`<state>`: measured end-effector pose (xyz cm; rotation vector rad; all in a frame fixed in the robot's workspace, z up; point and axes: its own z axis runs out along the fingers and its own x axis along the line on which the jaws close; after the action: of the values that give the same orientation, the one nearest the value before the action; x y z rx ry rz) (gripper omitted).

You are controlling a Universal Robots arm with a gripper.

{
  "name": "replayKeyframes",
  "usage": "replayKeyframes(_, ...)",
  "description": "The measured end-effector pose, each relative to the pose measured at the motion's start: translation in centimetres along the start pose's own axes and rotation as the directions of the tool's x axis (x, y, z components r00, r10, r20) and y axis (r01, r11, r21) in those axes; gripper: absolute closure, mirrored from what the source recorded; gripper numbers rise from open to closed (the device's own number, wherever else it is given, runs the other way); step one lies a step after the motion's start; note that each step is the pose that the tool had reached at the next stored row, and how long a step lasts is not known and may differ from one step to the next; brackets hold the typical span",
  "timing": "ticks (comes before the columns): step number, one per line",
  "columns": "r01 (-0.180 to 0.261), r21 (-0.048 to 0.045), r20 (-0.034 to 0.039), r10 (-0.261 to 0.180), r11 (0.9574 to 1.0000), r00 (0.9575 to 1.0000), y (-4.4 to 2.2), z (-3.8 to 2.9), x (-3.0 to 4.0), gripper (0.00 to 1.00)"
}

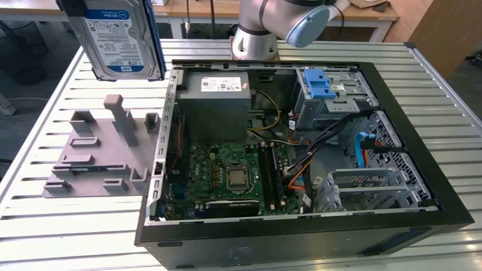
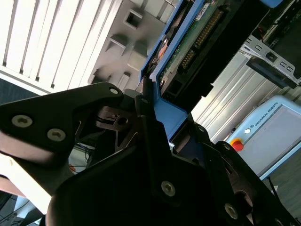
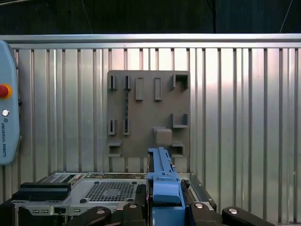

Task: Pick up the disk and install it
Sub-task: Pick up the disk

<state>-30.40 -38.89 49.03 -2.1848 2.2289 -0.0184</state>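
Observation:
The disk (image 1: 118, 39), a silver drive with a blue-and-white label in a blue carrier frame, hangs upright in the air at the exterior view's upper left, above the grey holder plate (image 1: 98, 149). In the second wrist view my gripper (image 2: 157, 106) is shut on the disk (image 2: 188, 42), its black fingers (image 2: 146, 101) clamping the blue carrier's end. The first wrist view looks down along the carrier's blue edge (image 3: 162, 181), held between the fingers, with the holder plate (image 3: 148, 94) on the table below it.
An open computer case (image 1: 444, 192) lies on the slatted table, to the exterior view's right of the plate. Inside are a grey power-supply box (image 1: 218, 107), a motherboard (image 1: 233, 175) and a drive cage with a blue bracket (image 1: 325, 84). The arm's base (image 1: 254, 39) stands behind the case. A teach pendant (image 3: 7, 122) lies on the table.

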Motion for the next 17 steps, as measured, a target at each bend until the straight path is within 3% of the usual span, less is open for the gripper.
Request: replayKeyframes(17,0.0,0.0,0.0,0.0,1.0,1.0,-1.85,0.04,0.67,0.64)
